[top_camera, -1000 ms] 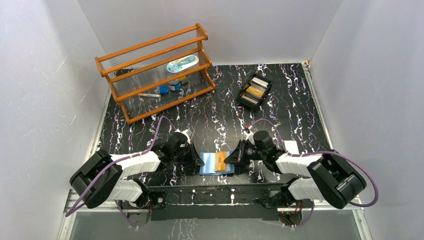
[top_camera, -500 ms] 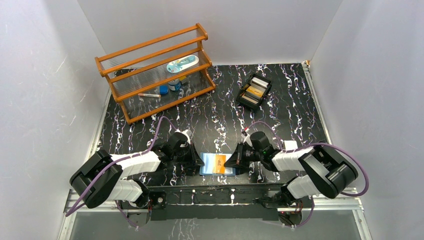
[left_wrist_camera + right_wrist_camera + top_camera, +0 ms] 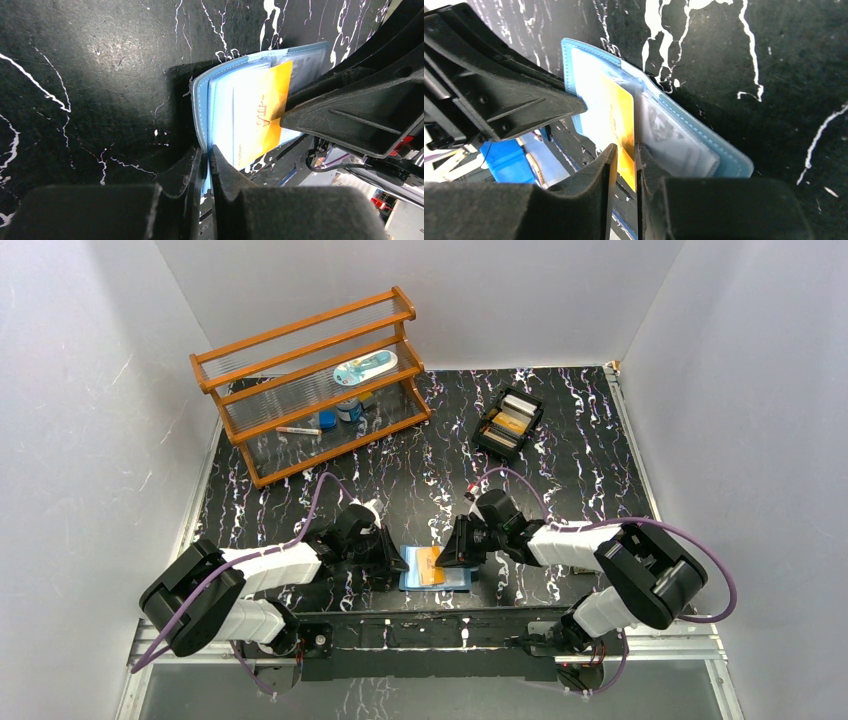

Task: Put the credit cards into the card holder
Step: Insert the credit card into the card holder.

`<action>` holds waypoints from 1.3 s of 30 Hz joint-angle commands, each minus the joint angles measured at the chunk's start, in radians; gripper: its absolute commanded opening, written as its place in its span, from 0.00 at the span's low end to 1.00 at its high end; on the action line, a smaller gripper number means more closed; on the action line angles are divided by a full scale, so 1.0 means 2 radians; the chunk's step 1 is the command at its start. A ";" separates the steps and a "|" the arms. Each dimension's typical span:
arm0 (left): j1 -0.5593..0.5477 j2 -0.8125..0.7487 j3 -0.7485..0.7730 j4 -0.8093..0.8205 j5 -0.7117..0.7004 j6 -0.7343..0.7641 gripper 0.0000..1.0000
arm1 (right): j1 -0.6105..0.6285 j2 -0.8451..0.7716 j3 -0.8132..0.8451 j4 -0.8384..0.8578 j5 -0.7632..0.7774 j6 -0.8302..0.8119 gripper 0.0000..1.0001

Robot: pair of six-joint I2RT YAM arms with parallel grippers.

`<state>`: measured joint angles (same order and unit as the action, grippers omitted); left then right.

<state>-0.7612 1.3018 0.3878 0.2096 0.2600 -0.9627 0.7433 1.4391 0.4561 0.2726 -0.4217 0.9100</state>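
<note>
The place is a robotics lab test cell. Plain white panel walls [image 3: 90, 440] box in a black, white-veined marbled tabletop [image 3: 580, 440]. Two white-and-black robot arms [image 3: 270, 565] are bolted to a black mounting rail [image 3: 420, 628]. An orange-brown wooden three-tier rack [image 3: 300, 350] holds small staged props.

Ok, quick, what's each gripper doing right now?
Left gripper: closed on the edge of the card holder.
Right gripper: fingers either side of the orange card; opening to release it.

White arms [image 3: 272, 564], black joints [image 3: 196, 596], purple cables [image 3: 312, 502]
</note>
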 commanded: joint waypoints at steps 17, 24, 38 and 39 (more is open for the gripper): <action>0.000 -0.009 -0.010 -0.014 0.000 -0.006 0.07 | 0.062 -0.009 0.076 -0.135 0.093 0.001 0.26; -0.001 -0.013 -0.011 -0.013 0.000 -0.009 0.07 | 0.081 0.008 0.082 -0.107 0.097 0.023 0.14; 0.000 -0.028 -0.016 -0.014 0.001 -0.012 0.14 | 0.091 0.002 0.102 -0.132 0.124 0.004 0.30; -0.001 -0.029 -0.016 -0.015 0.000 -0.011 0.15 | 0.091 -0.003 0.101 -0.135 0.126 0.002 0.30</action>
<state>-0.7612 1.2774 0.3679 0.2020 0.2619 -0.9882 0.9192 1.4742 0.6193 0.0200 -0.2111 0.9333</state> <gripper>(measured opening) 0.142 0.296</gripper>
